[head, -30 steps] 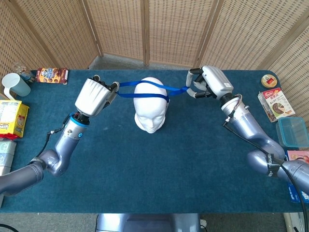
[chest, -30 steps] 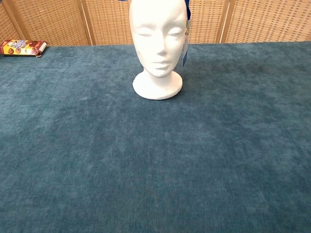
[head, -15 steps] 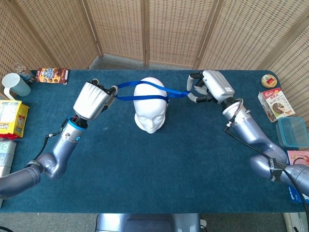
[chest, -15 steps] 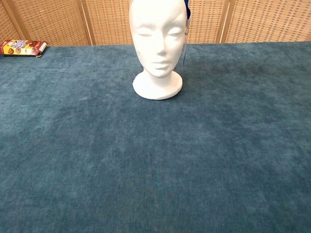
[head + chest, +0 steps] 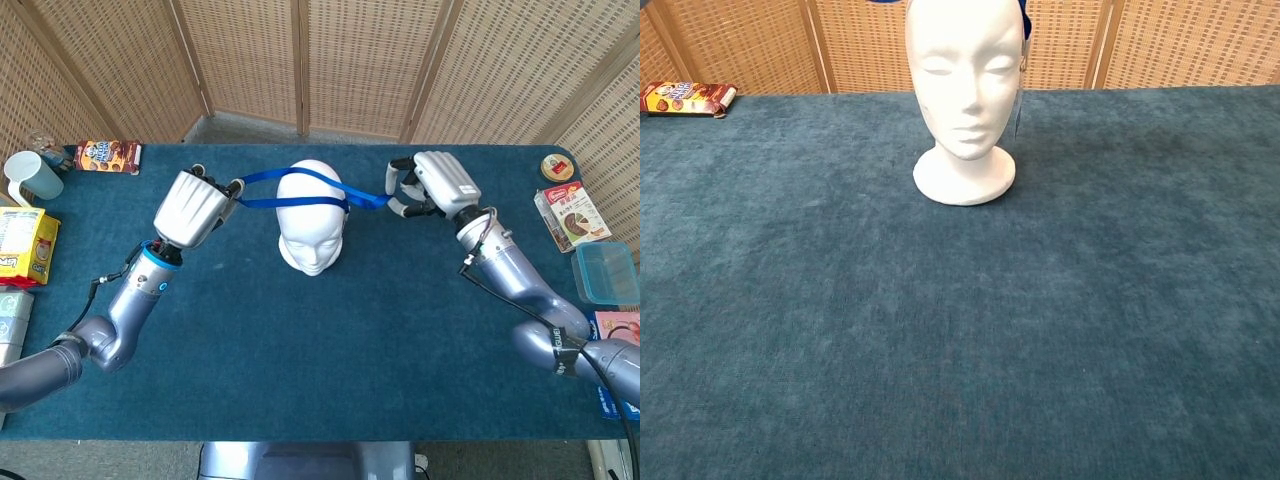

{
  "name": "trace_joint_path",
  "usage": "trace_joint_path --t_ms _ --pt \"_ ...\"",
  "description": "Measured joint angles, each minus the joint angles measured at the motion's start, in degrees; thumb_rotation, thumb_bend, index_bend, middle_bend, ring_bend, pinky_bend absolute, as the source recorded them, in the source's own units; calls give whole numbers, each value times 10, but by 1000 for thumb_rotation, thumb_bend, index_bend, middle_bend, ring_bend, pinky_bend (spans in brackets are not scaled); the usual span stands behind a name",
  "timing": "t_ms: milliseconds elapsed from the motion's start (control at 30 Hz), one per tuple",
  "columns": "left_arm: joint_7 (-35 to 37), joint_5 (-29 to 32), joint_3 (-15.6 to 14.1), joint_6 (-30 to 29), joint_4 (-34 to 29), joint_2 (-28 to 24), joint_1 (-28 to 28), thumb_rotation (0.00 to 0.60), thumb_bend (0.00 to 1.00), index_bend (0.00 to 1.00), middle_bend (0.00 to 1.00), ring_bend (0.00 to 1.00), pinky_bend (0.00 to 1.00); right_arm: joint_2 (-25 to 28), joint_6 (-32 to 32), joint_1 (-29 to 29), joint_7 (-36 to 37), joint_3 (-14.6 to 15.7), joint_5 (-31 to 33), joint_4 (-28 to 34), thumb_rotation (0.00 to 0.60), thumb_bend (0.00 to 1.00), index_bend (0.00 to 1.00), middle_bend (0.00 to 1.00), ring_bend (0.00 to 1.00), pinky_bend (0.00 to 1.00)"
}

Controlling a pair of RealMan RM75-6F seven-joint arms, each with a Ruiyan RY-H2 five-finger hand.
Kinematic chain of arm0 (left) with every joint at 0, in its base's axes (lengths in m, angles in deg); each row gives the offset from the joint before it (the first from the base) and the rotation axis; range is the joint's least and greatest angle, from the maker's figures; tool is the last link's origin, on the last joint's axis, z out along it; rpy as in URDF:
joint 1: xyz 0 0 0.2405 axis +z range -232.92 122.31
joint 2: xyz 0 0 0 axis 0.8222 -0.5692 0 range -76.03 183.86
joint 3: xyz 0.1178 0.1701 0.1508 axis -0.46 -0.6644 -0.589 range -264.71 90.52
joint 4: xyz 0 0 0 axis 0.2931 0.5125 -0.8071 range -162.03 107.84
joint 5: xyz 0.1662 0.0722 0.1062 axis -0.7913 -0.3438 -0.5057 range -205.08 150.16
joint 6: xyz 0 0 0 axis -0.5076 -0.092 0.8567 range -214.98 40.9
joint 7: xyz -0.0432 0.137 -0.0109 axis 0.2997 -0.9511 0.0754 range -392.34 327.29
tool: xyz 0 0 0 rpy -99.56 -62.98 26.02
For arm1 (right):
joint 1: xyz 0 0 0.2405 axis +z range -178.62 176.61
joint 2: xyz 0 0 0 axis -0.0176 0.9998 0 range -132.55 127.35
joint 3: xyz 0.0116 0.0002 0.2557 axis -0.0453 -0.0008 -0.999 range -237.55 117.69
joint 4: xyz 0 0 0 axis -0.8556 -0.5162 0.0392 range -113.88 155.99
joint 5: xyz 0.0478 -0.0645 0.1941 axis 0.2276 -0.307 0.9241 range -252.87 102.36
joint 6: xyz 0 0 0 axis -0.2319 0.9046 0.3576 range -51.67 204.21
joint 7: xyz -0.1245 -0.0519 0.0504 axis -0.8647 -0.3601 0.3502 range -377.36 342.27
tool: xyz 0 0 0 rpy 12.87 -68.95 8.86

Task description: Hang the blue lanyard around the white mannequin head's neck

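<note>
The left robot hand (image 5: 196,204) holds one end of the blue lanyard (image 5: 300,200), its fingers closed on the strap at the left of the white mannequin head (image 5: 312,218). The right robot hand (image 5: 428,186) pinches the other end at the head's right, its other fingers curled. Between them the lanyard is stretched as an open loop: one strand lies across the top of the head, the other arcs over its far side. The loop sits on the crown, not at the neck.

The head stands upright on its round base on the blue table (image 5: 330,350), toward the far middle.

Only the head view shows both hands and the whole loop. The chest view shows neither hand; it gives the mannequin's face and neck from the front, with just slivers of blue strap on both sides of the head's top and a small pale tag hanging beside its right cheek.

Against the frame half a second ago, the right hand has moved slightly left and nearer, and the loop hangs a little slacker; the left hand has barely shifted.

A snack box (image 5: 108,156) lies at the far left of the table.
</note>
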Motion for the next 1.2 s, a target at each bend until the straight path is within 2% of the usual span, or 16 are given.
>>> trace_joint_path --t_ms 400,1200 --pt "-29 2 1 18 3 7 -8 600 448 651 956 907 710 -15 -4 10 -49 6 38 -17 600 450 769 1000 1000 1000" --pt "-40 2 -2 30 -12 -3 -3 600 441 658 956 903 710 -14 -24 12 -59 10 51 -19 600 448 762 1000 1000 1000"
